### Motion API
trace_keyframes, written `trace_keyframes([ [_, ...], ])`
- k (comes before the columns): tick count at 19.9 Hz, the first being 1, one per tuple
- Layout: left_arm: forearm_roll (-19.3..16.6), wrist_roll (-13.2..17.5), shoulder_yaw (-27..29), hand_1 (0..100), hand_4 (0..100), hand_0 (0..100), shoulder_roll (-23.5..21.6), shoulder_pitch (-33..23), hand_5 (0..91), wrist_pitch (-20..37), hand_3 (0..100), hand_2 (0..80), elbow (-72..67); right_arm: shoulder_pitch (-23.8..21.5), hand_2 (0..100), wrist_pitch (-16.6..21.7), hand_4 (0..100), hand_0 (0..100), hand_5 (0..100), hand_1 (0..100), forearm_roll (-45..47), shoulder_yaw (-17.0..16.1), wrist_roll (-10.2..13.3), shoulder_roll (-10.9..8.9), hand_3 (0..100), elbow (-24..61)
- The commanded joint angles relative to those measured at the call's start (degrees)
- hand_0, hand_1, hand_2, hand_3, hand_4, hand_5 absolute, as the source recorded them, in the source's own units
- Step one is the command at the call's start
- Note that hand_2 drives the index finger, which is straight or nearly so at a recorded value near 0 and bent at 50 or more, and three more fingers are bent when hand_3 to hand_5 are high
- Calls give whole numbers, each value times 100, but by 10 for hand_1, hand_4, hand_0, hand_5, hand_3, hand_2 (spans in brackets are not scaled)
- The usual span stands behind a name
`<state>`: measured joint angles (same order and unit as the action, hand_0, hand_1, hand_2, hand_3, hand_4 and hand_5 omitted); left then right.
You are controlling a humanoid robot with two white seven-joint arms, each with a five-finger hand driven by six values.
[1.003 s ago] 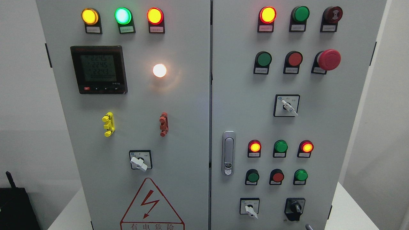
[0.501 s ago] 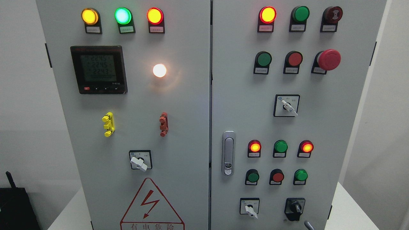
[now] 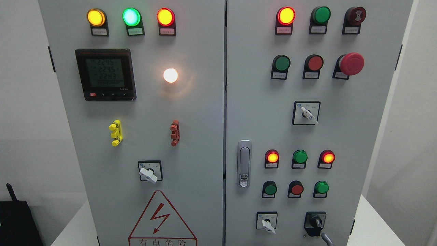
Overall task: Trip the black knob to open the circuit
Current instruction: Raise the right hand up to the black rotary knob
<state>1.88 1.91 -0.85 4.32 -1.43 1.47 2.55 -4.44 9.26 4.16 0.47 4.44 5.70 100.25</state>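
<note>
The black knob (image 3: 315, 222) sits at the lower right of the right cabinet door, on a black plate. Its pointer stands about upright, with a white line on it. A small grey part of my right hand (image 3: 326, 239) pokes up from the bottom edge, just below and to the right of the knob, close to it. The rest of the hand is out of frame. My left hand is not in view.
A white selector switch (image 3: 267, 223) sits left of the knob. Above it are green and red push buttons (image 3: 296, 189) and lit lamps (image 3: 272, 157). A door latch (image 3: 244, 164) is at the door's left edge. The left door carries a meter (image 3: 105, 74) and a warning triangle (image 3: 160, 218).
The grey part of my right hand has risen from the bottom edge, up and slightly left, closer to the black knob. The knob and lamps look unchanged.
</note>
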Motion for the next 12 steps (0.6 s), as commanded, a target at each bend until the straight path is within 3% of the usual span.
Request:
trace_keyframes([
  [1, 14, 2, 14, 389, 0, 120, -1, 12, 0, 11, 0, 0, 0, 84, 0, 23, 1000, 0, 984, 0, -12, 33, -22, 10, 1000, 161],
  [12, 5, 2, 14, 389, 0, 120, -1, 12, 0, 20, 0, 0, 0, 137, 0, -30, 1000, 0, 985, 0, -12, 33, -22, 1, 1000, 161],
])
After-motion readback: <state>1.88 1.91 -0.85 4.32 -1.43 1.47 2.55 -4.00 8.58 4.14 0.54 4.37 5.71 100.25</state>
